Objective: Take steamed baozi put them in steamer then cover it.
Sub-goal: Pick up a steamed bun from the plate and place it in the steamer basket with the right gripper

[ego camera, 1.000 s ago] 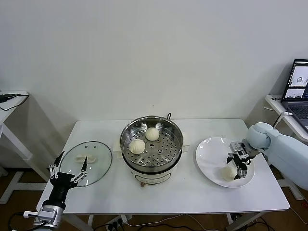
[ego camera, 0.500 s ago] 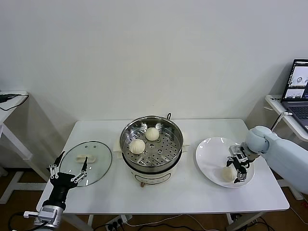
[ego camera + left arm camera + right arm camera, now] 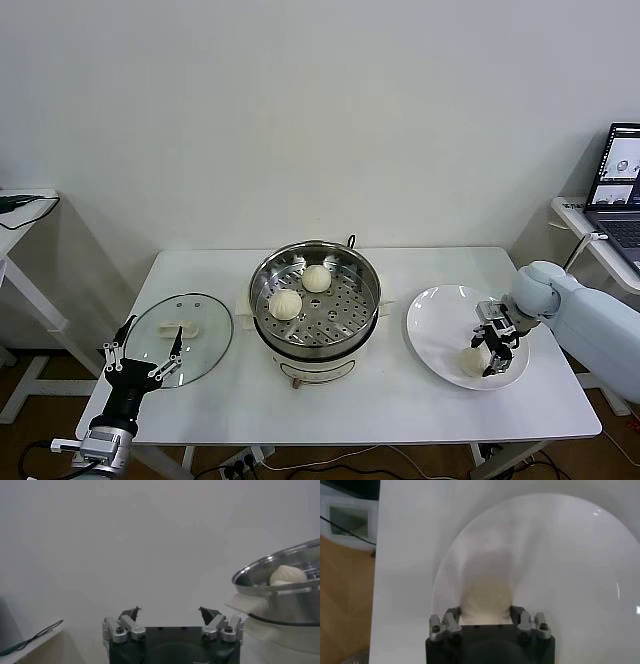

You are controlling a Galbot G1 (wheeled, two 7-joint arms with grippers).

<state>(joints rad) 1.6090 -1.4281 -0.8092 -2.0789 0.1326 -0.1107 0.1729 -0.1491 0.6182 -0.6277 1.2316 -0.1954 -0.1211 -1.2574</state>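
Note:
Two steamed baozi (image 3: 316, 278) (image 3: 285, 304) lie on the perforated tray of the steamer (image 3: 268, 270), mid table. A third baozi (image 3: 472, 362) rests on the white plate (image 3: 435, 320) at the right. My right gripper (image 3: 490, 350) is down over it, with a finger pressed to each side of the bun (image 3: 487, 596). The cover (image 3: 180, 338), a glass lid with a white handle, lies flat on the table at the left. My left gripper (image 3: 140, 358) stands open and empty at the table's front left edge, beside the lid. The left wrist view shows its spread gripper (image 3: 170, 612) and the steamer (image 3: 285, 605).
A laptop (image 3: 620, 185) sits on a side table at the far right. Another small table (image 3: 25, 200) stands at the far left. The white table's (image 3: 400, 400) front edge runs close below the plate and the lid.
My right gripper has sunk a little onto the baozi on the plate and its fingers have closed in against it. The left arm has not moved.

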